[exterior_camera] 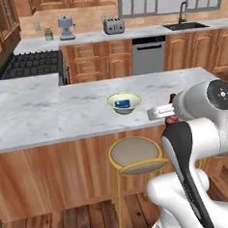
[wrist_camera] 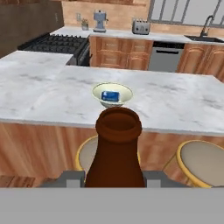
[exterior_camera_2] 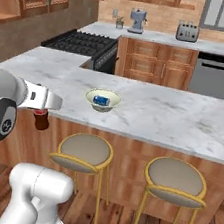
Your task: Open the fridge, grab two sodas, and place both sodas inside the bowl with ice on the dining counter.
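My gripper is closed around the slim dark-brown soda bottle, held short of the long white-grey marble dining counter, above the yellow-rimmed stools. I worry the bottle may strike the rim and tip the small pale cream-green bowl, because the short blue can already fills much of it.

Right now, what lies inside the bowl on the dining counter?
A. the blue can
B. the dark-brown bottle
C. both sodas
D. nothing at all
A: the blue can sits in the bowl on the dining counter, while the dark-brown bottle is held in the gripper, short of the counter.
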